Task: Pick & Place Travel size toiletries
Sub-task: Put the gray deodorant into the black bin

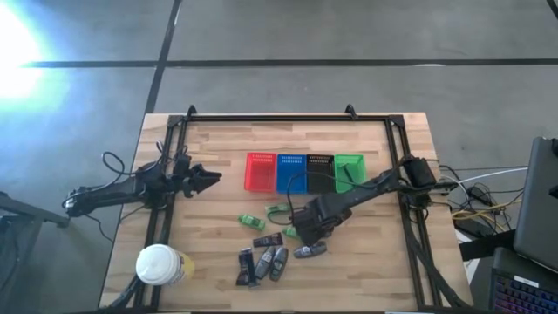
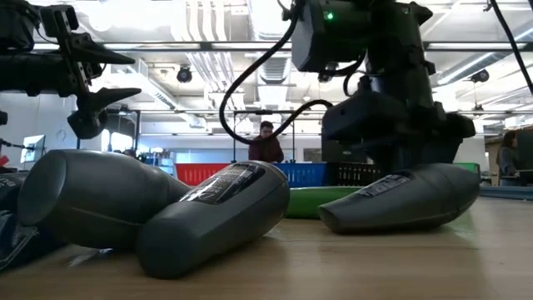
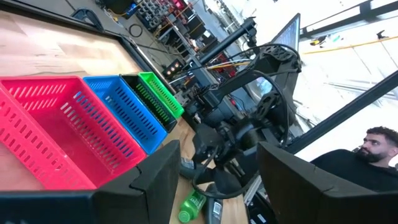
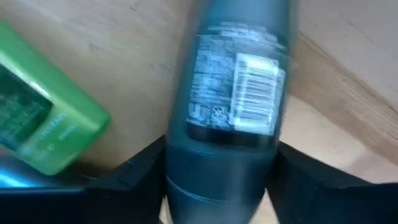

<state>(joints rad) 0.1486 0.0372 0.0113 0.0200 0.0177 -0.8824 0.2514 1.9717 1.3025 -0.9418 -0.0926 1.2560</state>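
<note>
The toiletries lie scattered on the near middle of the wooden table: green packets (image 1: 251,221), dark tubes (image 1: 266,240) and grey-silver oval pieces (image 1: 277,261). My right gripper (image 1: 305,231) is down among them, its fingers on either side of a dark grey labelled tube (image 4: 233,106), with a green packet (image 4: 43,127) beside it. In the low view that tube (image 2: 400,200) is hidden behind another grey bottle. My left gripper (image 1: 205,177) hangs open above the table's left part, clear of everything. My right gripper has the dark grey tube between its two fingers (image 4: 140,171), at the tube's end (image 4: 217,180) nearest the wrist. The fingers come from above, nearly straight down, and lie across the tube. The tube lies on the table.
Red (image 1: 260,172), blue (image 1: 289,173), black (image 1: 319,173) and green (image 1: 349,171) slotted baskets stand in a row at the far middle. A white-lidded yellowish jar (image 1: 161,264) stands near the left front corner. A black frame borders the table. A person shows in the room beyond.
</note>
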